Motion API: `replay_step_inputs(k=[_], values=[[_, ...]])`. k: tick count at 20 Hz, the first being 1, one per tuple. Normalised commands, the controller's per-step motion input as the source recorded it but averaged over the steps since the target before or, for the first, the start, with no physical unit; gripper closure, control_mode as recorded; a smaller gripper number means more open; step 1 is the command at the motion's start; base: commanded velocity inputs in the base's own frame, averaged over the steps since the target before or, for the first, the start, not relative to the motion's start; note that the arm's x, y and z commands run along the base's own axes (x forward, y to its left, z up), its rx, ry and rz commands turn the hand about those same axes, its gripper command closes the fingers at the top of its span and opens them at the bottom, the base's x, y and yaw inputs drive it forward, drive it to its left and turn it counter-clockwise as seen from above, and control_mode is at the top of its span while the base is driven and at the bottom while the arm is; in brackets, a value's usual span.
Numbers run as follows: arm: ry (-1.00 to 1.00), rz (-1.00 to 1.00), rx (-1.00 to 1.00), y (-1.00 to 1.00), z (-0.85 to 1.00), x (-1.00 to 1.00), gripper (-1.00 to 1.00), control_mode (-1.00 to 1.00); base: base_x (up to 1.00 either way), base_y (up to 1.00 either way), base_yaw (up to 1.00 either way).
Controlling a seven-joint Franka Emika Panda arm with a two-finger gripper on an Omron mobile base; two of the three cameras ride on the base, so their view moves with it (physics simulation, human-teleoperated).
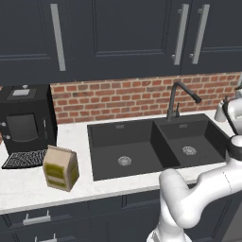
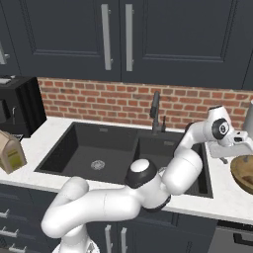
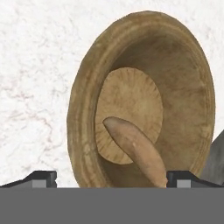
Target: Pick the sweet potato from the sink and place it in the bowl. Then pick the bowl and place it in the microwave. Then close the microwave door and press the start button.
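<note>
From the left base camera, a matte black double-basin sink (image 1: 156, 146) sits in a white marbled worktop (image 1: 28, 182) under a brick backsplash; both basins look bare, and the white arm bends off to the sink's right. From the right base camera, the arm reaches past the sink's right rim, its pincer (image 2: 232, 148) hanging just above the far edge of the wooden bowl (image 2: 244, 173) on the worktop. From the hand camera, the pincer is released, jaws spread wide and holding nothing. The sweet potato (image 3: 135, 151) already lies inside the bowl, leaning against its sloping wall. Likely risks: grasping the bowl's rim could tip the shallow bowl and roll the sweet potato out, or one finger could jam against the sweet potato during descent.
</note>
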Motion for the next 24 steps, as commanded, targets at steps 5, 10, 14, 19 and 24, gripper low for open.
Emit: replay_step_inputs(k=[5,10,14,19,24], values=[[0.00,0.00,0.00,0.00,-0.01,0.00,-1.00,-1.00,0.00,0.00,0.00],[0.00,0.00,0.00,0.00,-0.03,0.00,-1.00,-1.00,0.00,0.00,0.00],[0.01,0.00,0.00,0.00,-0.22,0.00,-1.00,-1.00,0.00,0.00,0.00],[0.03,0.00,0.02,0.00,-0.36,0.01,-1.00,-1.00,0.00,0.00,0.00],[0.00,0.00,0.00,-0.07,-0.14,0.12,-1.00,-1.00,0.00,0.00,0.00]])
